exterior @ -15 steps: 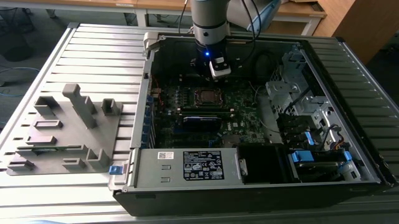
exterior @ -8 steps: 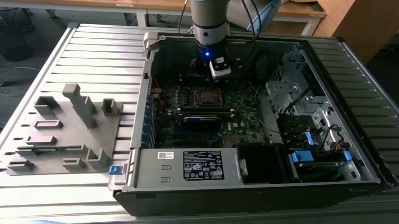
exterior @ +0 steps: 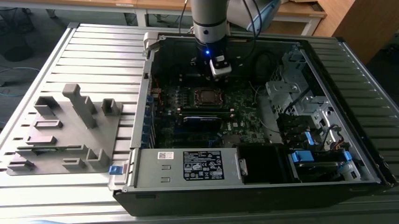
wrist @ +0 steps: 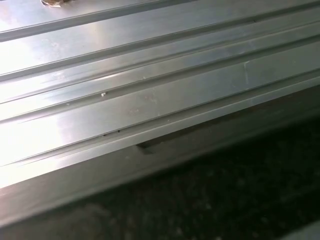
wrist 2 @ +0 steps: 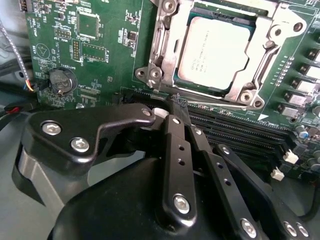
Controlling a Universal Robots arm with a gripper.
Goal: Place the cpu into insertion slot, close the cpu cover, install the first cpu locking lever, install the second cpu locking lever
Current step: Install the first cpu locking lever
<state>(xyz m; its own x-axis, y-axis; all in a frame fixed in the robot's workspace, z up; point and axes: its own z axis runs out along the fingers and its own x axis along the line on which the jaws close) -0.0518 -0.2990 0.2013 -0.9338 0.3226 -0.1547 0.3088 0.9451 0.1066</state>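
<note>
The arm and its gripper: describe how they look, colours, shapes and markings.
In the exterior view the arm is a grey cylinder with a black band, a blue light near its wrist and a silvery block below. In the second wrist view the gripper is black: rounded body, flat linked bars, silver screw heads.

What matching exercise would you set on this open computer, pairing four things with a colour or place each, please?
Things:
1 chip
2 battery
3 grey rack
4 circuit board

Matches:
A green
B on the slatted table, to the exterior view's left of the case
C round and silvery
D inside the window of the silvery cover

Pairs: 1-D; 2-C; 3-B; 4-A
</note>
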